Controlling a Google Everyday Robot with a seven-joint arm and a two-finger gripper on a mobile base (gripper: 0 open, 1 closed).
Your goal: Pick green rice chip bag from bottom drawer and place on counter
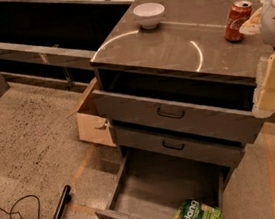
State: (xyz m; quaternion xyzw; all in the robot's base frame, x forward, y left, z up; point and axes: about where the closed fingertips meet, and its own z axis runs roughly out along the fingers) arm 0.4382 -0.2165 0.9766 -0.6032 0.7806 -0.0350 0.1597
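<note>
Bag [197,216] lies flat, logo up, in the front right corner of the bottom drawer [158,187], which stands pulled out; nothing has lifted it yet. Gripper [272,81] sits at the right edge of view, level with the top drawer [178,113] and just beside its right end, well above the bag and holding nothing you can see. It is open, though the view cuts it off. Risks for you to note: top and middle drawer [177,146] both stand partly out and overhang the rear of the bottom one, so a straight descent from the present spot could clip their fronts. The bag is tucked into a corner, and a grasp there may catch a drawer wall or pinch only a crinkly edge and slip. On the counter [169,46] the can [237,20] stands near the right side and a bowl [149,15] near the back; a careless set-down could tip the can. Hidden or unclear: the bag's lower edge is cut off by the bottom of the view, so contact with the front wall is unconfirmed. The bottom drawer's rear is in shadow, and the top drawer's inside is dark.
</note>
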